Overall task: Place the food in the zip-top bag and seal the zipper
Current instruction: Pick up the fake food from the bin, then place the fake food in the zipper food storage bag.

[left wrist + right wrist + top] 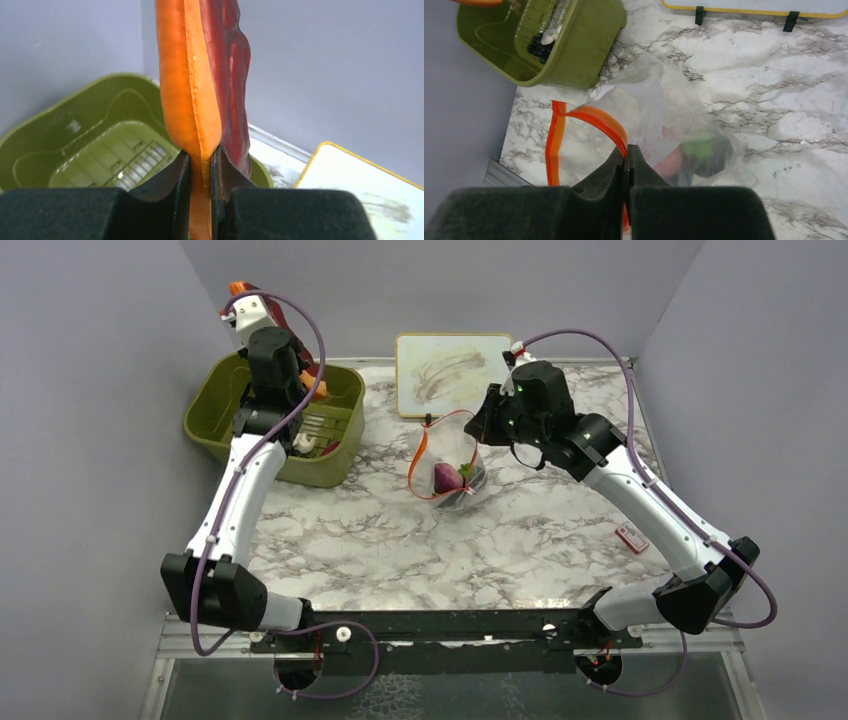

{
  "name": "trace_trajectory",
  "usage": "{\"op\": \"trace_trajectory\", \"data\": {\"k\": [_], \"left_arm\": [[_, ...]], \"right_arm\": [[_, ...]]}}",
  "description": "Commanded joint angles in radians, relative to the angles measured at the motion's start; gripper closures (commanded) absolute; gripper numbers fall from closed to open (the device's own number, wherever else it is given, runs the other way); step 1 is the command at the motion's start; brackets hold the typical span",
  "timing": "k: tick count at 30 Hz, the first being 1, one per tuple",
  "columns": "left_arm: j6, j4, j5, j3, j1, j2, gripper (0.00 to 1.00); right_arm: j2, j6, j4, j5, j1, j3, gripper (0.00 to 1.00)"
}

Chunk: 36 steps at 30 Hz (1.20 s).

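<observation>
My left gripper [201, 155] is shut on the orange edge of the long orange-and-red piece of food, which stands up from the jaws above the olive-green bin [60, 135]. In the top view the piece of food pokes up at the back left over the bin [215, 405]. My right gripper [626, 150] is shut on the orange-red zipper [594, 117] of the clear zip-top bag [659, 110], holding its mouth open above the table. Inside the bag lie a pink-purple piece [446, 478], a green piece [699, 148] and a dark one. Dark grapes [536, 46] and a white piece remain in the bin.
A yellow-rimmed white board [455, 373] leans at the back centre. A small red-and-white item [631, 536] lies on the marble table [400, 550] at the right. Grey walls close in the left, back and right sides.
</observation>
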State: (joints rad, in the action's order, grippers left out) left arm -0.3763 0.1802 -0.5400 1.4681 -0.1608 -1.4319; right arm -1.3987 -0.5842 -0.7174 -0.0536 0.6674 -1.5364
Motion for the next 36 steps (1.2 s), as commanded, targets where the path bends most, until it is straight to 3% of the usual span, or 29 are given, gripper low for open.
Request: {"op": "trace_trajectory", "data": {"k": [1, 6, 14, 20, 25, 28, 36], "left_arm": [[0.102, -0.264, 0.234, -0.117, 0.002, 0.123, 1.0], [0.108, -0.295, 0.405, -0.209, -0.037, 0.236, 1.0], [0.085, -0.256, 0.663, -0.206, -0.19, 0.331, 1.0], [-0.073, -0.33, 0.828, -0.257, -0.216, 0.395, 1.0], [-0.09, -0.334, 0.921, -0.237, -0.238, 0.41, 1.0], [-0.096, -0.425, 1.017, -0.289, -0.244, 0.431, 1.0], [0.086, -0.471, 1.196, -0.435, -0.251, 0.49, 1.0]], "right_arm": [[0.074, -0.086, 0.215, 0.048, -0.002, 0.11, 0.99], [0.07, -0.09, 0.276, 0.07, -0.002, 0.16, 0.99], [0.04, -0.186, 0.314, 0.163, -0.002, 0.183, 0.99], [0.029, -0.247, 0.352, 0.152, -0.002, 0.196, 0.99], [0.017, -0.261, 0.347, 0.123, -0.002, 0.18, 0.99], [0.021, -0.274, 0.36, 0.133, -0.003, 0.185, 0.99], [0.069, -0.284, 0.403, 0.23, -0.002, 0.215, 0.99]]}}
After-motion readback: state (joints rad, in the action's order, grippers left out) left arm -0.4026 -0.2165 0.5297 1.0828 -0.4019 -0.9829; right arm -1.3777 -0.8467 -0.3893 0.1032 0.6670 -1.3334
